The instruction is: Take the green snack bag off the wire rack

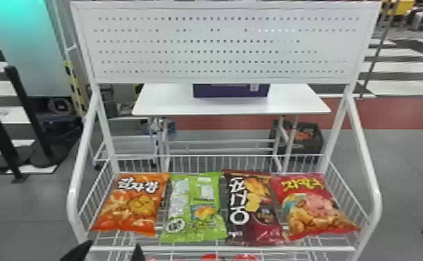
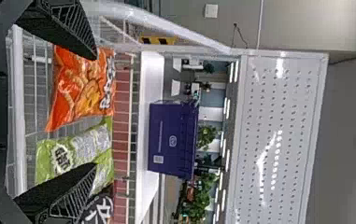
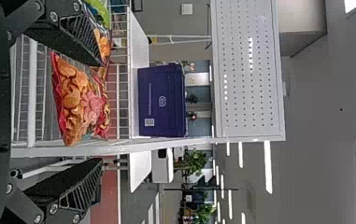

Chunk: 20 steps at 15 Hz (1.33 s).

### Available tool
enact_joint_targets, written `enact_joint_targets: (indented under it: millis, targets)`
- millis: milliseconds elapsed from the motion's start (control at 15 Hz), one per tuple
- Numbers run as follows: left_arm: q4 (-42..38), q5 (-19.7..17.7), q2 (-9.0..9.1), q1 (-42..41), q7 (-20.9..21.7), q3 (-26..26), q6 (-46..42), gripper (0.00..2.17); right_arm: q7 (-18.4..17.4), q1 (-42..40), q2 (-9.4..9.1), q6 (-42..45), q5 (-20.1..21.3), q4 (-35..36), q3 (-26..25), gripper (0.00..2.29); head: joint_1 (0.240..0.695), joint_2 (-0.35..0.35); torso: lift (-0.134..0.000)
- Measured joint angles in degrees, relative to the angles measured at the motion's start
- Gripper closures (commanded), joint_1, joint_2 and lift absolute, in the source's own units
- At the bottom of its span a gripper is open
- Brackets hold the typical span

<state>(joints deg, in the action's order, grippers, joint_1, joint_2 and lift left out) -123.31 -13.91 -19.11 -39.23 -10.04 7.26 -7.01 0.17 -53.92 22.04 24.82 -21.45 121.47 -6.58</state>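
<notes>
we're likely at the approach, left tool (image 2: 95, 112) and right tool (image 3: 102, 112) wide; next, left should straddle the green snack bag (image 1: 195, 208).

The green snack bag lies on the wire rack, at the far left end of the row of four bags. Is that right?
Not quite. The head view shows the green snack bag second from the left; the orange bag has the left end. It does lie on the wire rack, in a row of four.
</notes>
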Motion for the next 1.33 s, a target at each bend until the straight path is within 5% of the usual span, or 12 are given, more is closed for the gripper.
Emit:
enact_joint_targets:
  millis: [467,1333]
  targets:
    - [12.58,3.06,2.68,19.10,-1.56,13.63,9.06,0.08,0.00,0.02,-0.33,0.00,0.13,-0.28,0.15,0.17,0.499,0.000,0.000]
    - [34.39,2.34,10.42,38.51,-1.47,20.44,15.06,0.09,0.00,0.70,-0.41,0.09,0.39,-1.01,0.53,0.17,0.499,0.000,0.000]
